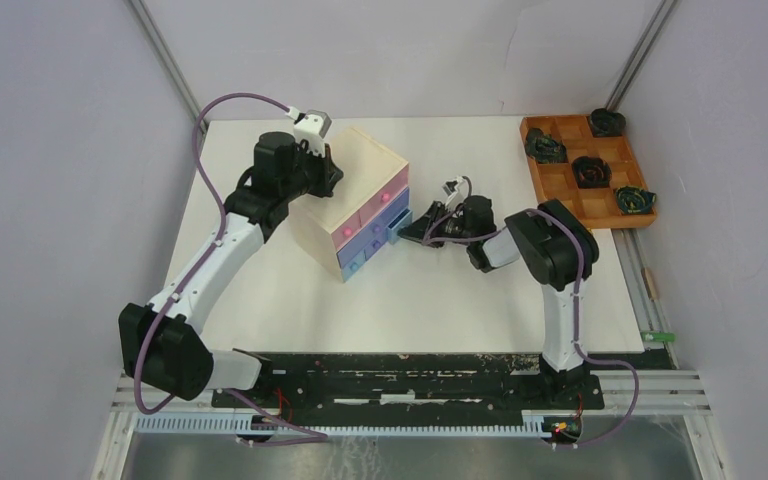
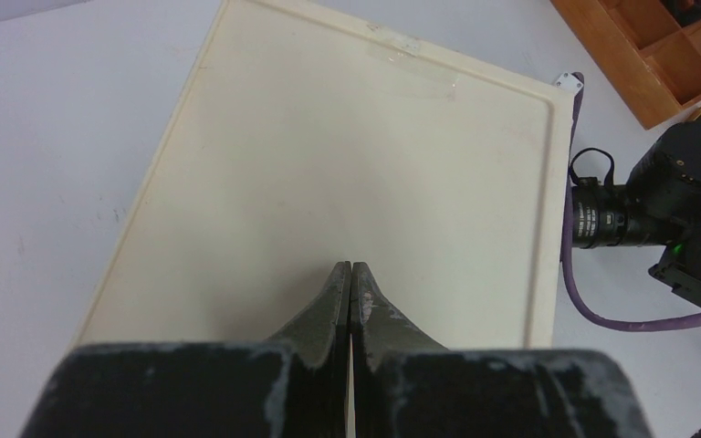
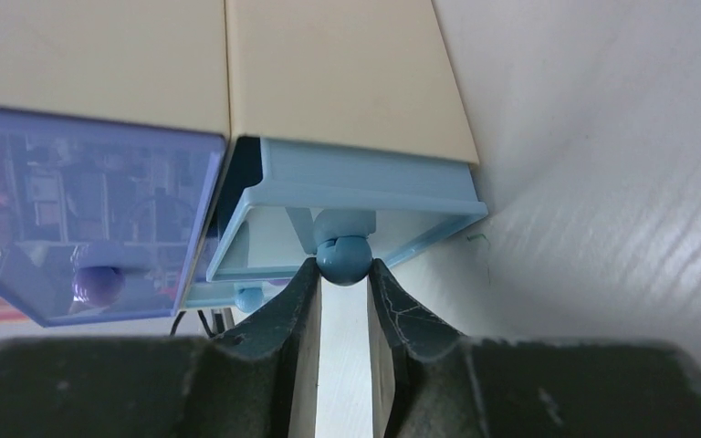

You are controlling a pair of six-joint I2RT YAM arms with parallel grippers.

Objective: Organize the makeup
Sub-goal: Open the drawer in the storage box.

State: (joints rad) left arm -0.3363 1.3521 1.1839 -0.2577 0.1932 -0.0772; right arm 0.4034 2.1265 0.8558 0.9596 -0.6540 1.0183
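Makeup: I cannot pick out any single piece. The right wrist view only gives me blurred shapes behind the translucent purple drawer front (image 3: 82,219).

My right claw (image 3: 342,274) is nearly closed, its fingers pinching the blue knob (image 3: 343,257) of the light-blue drawer (image 3: 356,182). That drawer stands out a little from the chest's front. To its right lies bare white counter (image 3: 602,228), so I have room on that side. The purple drawer sits tight against it on the left.

My left claw (image 2: 351,274) is fully closed with nothing in it, over the flat top of the pale chest (image 2: 329,164). I cannot tell whether it touches.

The top view hides the pinch behind the right wrist, but it shows the chest (image 1: 355,175) sitting at an angle on the counter (image 1: 410,300), with open surface in front of the drawers. The orange-brown tray (image 1: 560,205) with its dark coiled objects (image 1: 591,171) sits well apart at the far right edge.

Only the left wrist view shows the raised lip around the chest top and a strip of clear tape (image 2: 411,50) at its far edge.
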